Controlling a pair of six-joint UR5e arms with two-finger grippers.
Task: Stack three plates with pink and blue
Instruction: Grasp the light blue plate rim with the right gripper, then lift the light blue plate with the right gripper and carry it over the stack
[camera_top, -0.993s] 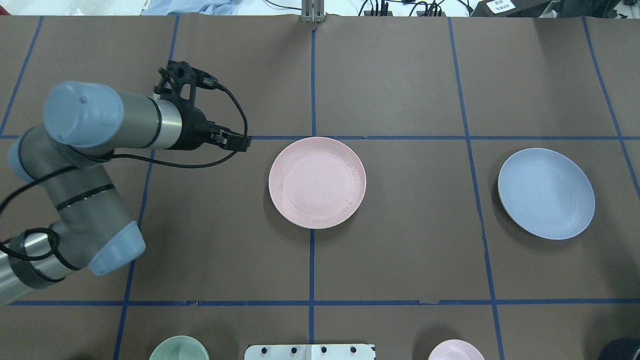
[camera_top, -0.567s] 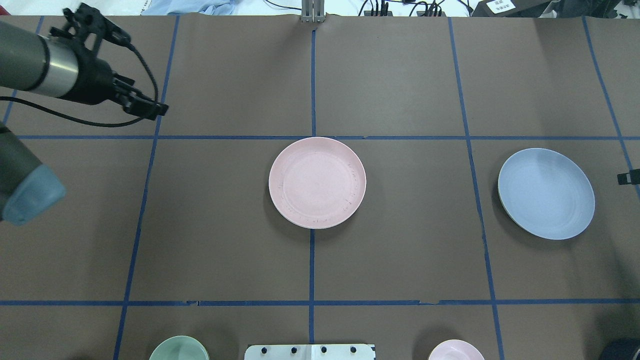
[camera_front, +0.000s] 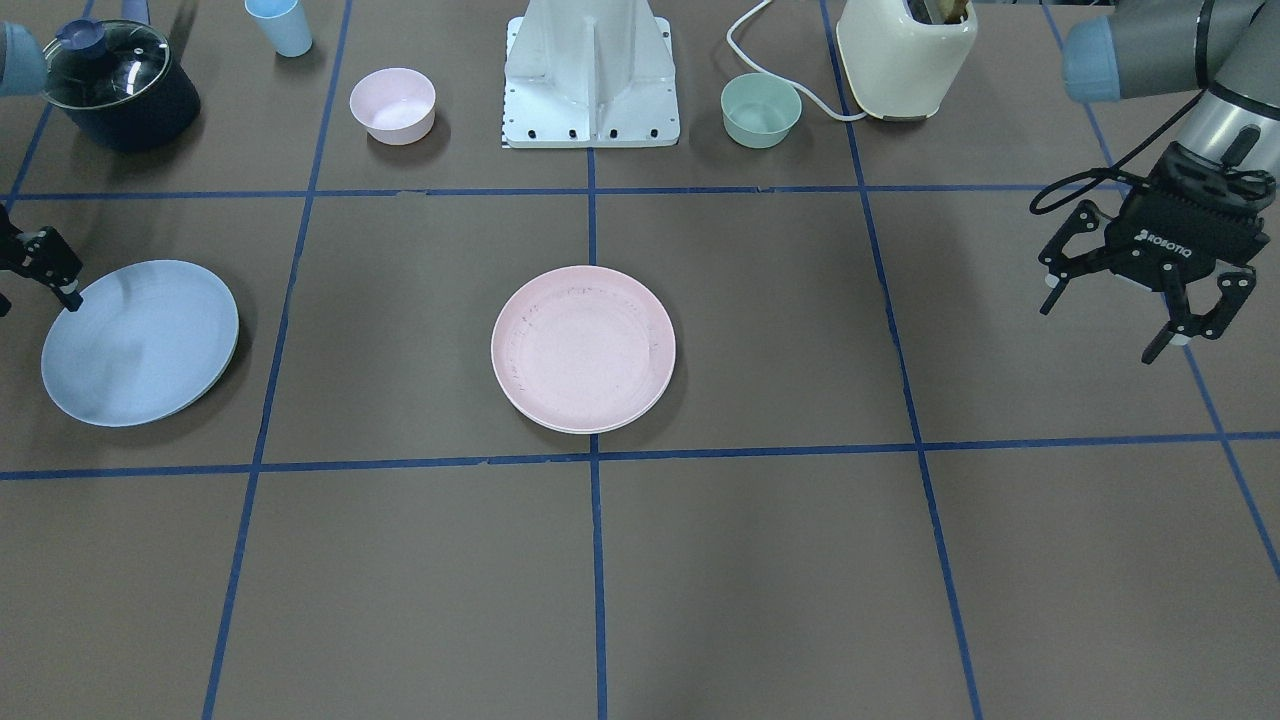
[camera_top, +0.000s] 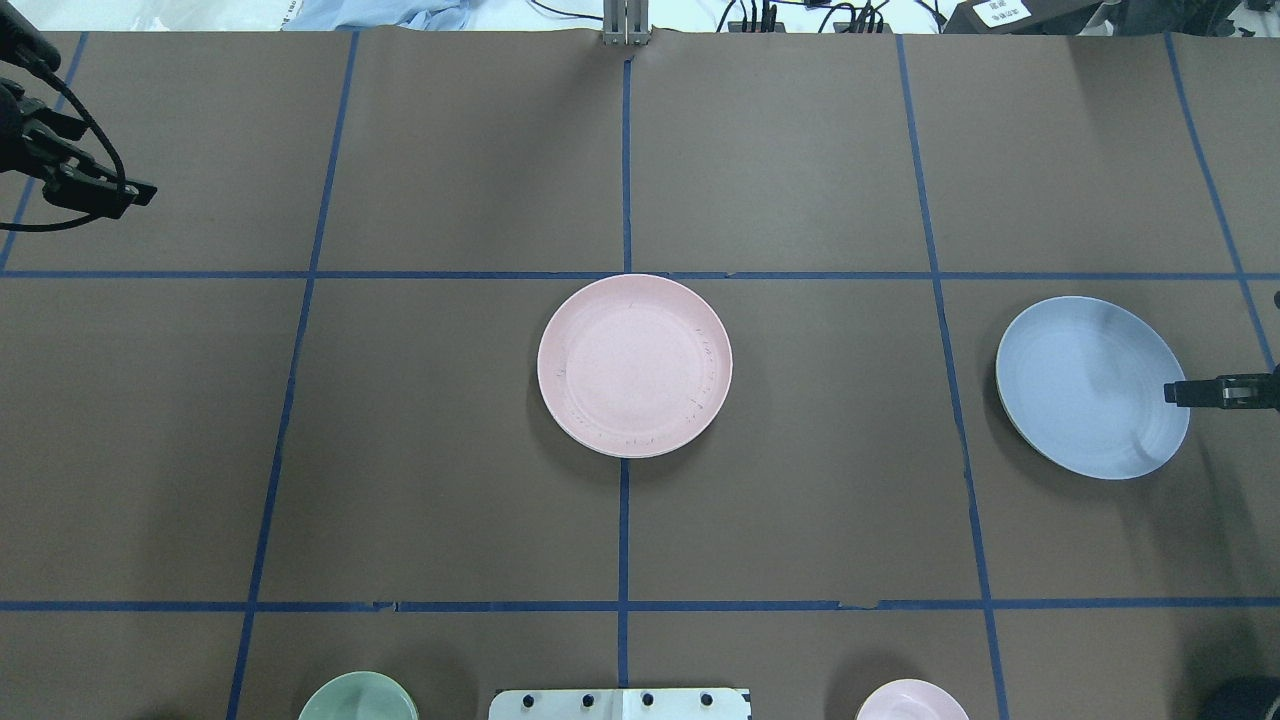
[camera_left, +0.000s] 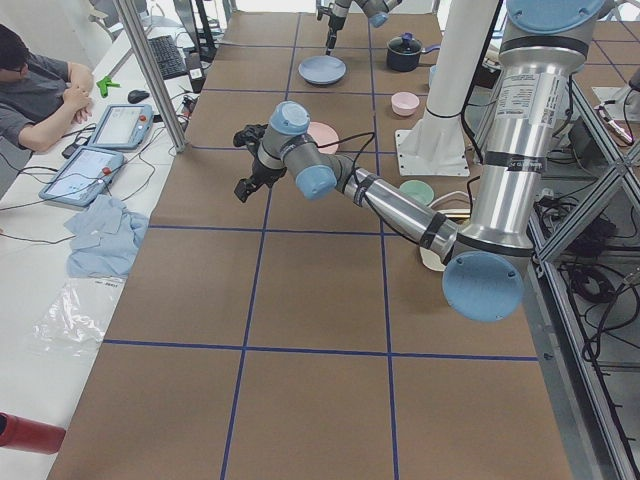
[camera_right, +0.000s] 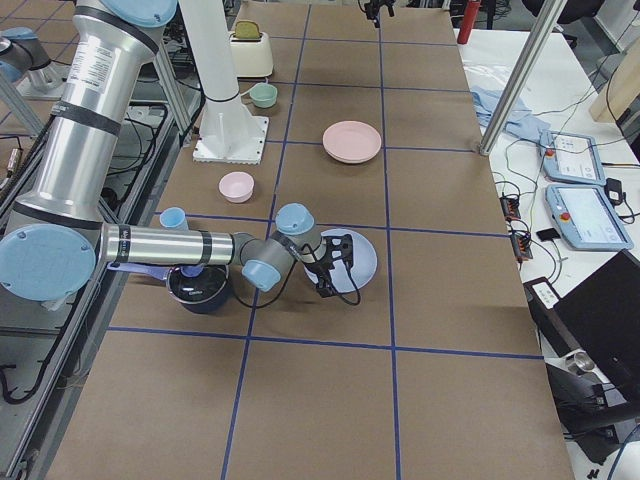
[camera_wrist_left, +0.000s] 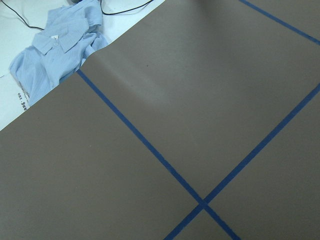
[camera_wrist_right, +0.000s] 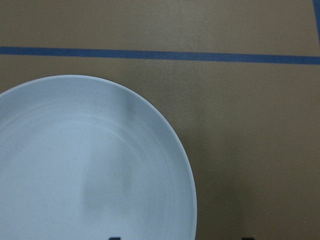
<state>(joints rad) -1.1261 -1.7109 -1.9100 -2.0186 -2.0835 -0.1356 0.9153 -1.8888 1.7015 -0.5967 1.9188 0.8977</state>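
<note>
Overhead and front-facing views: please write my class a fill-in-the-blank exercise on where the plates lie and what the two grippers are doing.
The pink plate lies in the ____ of the table.
The blue plate, with the right gripper at its rim, lies on the robot's ____ side.
The left gripper holds nothing, and its jaws stand ____.
The small bowl beside the toaster is ____ in colour.
Missing words: middle, right, open, green.
</note>
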